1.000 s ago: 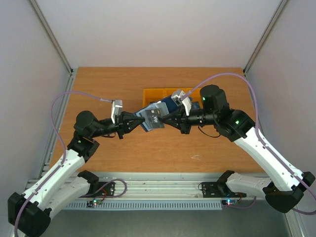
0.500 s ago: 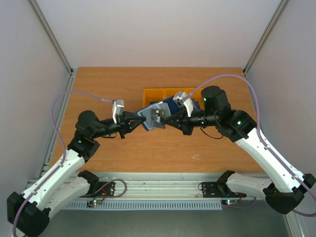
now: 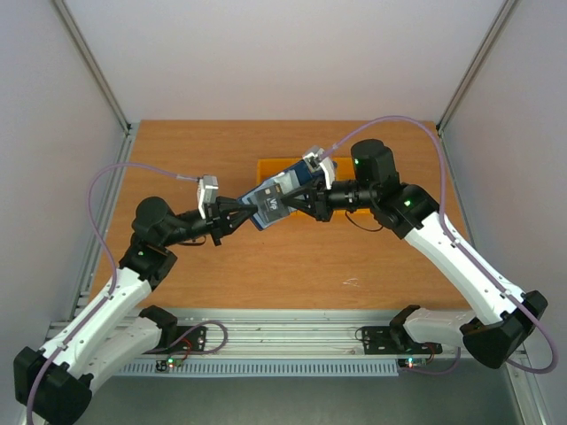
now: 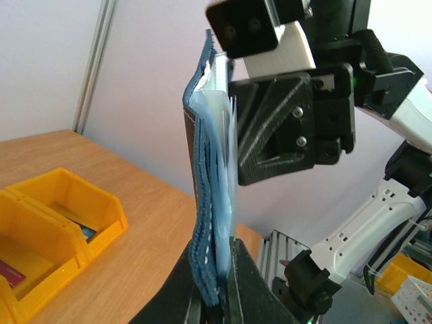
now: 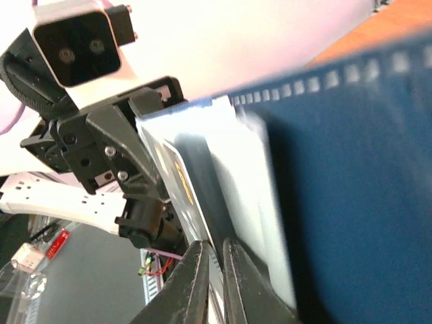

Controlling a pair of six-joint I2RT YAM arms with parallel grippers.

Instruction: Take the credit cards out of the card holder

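Above the table (image 3: 177, 266), near the orange bins (image 3: 270, 168), we hold the card holder (image 3: 297, 180) up in the air between our two arms. Our left gripper (image 3: 239, 215) is pinched tight on one edge of it. Our right gripper (image 3: 299, 202) is closed too. It looks to be pinching the black card (image 3: 270, 209), but that view is blurry. A blue card (image 4: 86, 233) and a red card (image 4: 13, 273) lie in the bins, so we think two are out and one is left.

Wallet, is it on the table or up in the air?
In the air: the left gripper pinches the wallet's edge and the right gripper the black card in it, above the table.
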